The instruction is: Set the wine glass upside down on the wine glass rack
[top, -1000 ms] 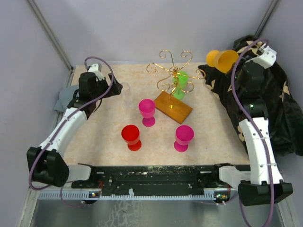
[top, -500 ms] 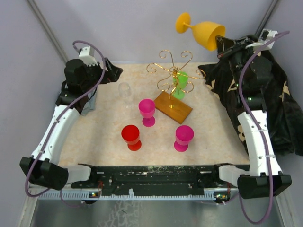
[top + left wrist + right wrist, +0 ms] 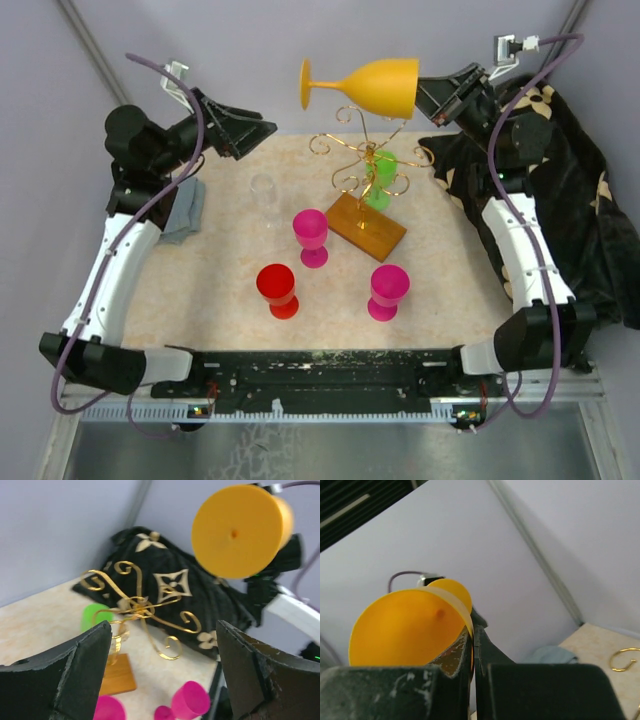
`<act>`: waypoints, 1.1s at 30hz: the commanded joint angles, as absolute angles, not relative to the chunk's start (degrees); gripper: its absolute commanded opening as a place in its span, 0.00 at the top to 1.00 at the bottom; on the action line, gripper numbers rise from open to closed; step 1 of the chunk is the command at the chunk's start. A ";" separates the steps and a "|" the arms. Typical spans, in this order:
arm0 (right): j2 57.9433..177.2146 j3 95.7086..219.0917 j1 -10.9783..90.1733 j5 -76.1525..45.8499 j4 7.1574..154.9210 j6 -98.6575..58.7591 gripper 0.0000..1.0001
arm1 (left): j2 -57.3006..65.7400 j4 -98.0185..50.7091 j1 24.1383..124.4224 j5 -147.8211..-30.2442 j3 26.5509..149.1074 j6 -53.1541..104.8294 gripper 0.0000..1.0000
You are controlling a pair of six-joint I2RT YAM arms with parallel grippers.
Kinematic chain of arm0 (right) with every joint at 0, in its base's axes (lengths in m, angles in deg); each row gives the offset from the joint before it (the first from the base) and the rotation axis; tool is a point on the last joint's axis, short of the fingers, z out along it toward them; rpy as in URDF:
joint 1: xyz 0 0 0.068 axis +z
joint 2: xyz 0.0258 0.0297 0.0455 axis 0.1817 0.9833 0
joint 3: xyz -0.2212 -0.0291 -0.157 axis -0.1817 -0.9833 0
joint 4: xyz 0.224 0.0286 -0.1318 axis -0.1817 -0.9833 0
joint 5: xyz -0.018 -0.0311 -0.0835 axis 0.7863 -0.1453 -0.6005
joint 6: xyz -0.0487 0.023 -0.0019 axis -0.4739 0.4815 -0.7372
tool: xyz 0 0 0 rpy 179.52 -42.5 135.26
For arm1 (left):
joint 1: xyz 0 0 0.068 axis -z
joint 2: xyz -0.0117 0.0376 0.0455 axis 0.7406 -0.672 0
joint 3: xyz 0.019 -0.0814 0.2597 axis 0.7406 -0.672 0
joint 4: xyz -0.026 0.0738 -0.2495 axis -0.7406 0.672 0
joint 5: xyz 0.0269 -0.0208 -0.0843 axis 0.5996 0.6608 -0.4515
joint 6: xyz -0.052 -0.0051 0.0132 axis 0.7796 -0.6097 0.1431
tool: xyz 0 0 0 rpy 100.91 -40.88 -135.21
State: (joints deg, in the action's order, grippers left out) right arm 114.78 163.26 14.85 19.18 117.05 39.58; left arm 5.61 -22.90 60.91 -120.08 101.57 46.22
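Clamped on the rim of the orange wine glass [image 3: 372,85], the right gripper [image 3: 424,94] holds it sideways in the air, higher than the wine glass rack [image 3: 362,158], foot pointing at the left gripper [image 3: 266,128], whose jaws stand wide apart and empty. I judge this the carry to the rack, perhaps through a handover; next the glass needs turning bowl-down and its stem slid into a free scroll arm, clear of the green glass [image 3: 384,168] standing behind the rack. Which arms are free is hard to tell in such thin wire, and the bowl covers part of the right wrist view.
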 commanded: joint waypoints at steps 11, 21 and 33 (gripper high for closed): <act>126.54 167.54 14.95 27.61 169.81 81.00 1.00 | -6.72 -96.39 60.13 -135.56 94.24 107.81 0.13; 128.16 170.01 16.23 27.83 167.93 80.07 1.00 | -14.85 -119.40 64.38 -127.27 98.13 127.04 0.20; 129.36 169.35 17.71 27.68 167.96 79.10 1.00 | -16.55 -121.02 72.56 -123.59 101.76 129.19 0.31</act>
State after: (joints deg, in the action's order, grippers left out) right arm 129.03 167.70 17.15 28.93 163.70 79.78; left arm -16.12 -109.51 71.11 -125.72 99.34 127.53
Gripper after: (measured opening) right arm 0.010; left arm 0.684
